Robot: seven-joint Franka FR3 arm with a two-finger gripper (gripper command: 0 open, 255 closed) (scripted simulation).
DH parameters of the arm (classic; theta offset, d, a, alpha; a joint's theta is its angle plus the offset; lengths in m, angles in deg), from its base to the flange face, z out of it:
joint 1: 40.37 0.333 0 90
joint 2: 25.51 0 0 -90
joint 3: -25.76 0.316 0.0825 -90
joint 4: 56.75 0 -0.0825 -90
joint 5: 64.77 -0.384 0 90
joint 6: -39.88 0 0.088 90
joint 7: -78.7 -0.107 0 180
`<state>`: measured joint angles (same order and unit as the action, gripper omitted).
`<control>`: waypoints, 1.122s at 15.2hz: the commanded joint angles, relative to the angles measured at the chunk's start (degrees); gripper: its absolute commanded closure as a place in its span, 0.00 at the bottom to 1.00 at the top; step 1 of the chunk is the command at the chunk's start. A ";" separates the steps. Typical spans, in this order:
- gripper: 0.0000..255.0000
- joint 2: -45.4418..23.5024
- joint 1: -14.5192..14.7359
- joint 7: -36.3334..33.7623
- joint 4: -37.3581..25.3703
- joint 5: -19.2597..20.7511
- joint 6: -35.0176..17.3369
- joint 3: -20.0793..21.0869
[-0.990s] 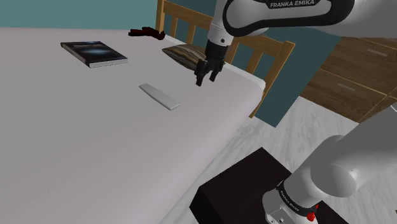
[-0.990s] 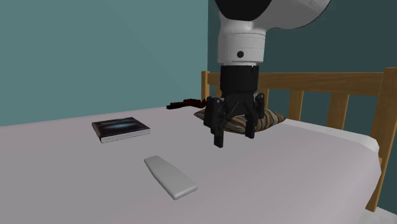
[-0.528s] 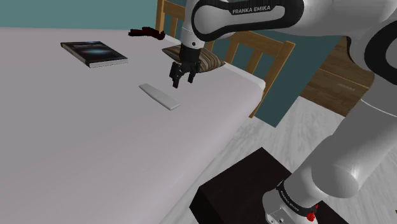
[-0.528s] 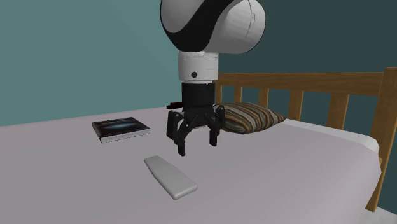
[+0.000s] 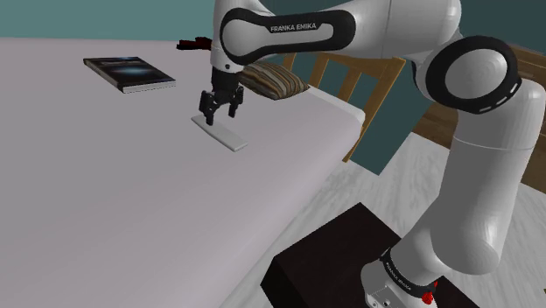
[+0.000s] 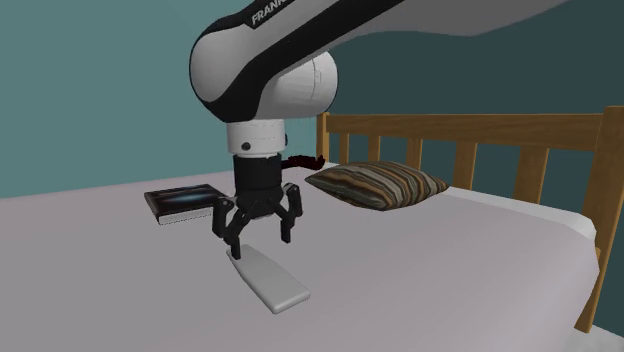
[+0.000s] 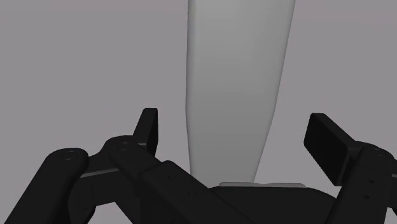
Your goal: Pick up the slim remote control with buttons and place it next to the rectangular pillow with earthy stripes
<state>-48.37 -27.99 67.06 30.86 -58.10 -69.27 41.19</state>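
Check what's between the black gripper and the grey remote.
Nothing. In the wrist view the all-black two-finger gripper stands open astride the slim pale-grey remote, bare gaps either side.

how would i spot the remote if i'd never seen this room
Start at the big bed with the wooden headboard. On its pale cover, the remote lies flat right under the open black pincer. It is a slim plain grey bar, unlike the striped pillow and the dark-covered book.
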 commanded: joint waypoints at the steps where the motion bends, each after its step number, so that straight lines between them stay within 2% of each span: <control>1: 0.00 -1.78 0.53 -0.36 -1.55 0.47 -0.11 -0.02; 7: 0.00 -2.98 0.49 -0.67 1.79 0.91 -4.60 -0.25; 15: 0.00 -2.97 0.48 -0.67 1.79 0.91 -4.60 -0.25; 16: 1.00 -2.97 0.48 -0.67 1.79 0.91 -4.60 -0.25; 17: 1.00 -2.97 0.48 -0.67 1.79 0.91 -4.60 -0.25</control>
<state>-51.33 -27.51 66.40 32.64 -57.20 -73.85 40.94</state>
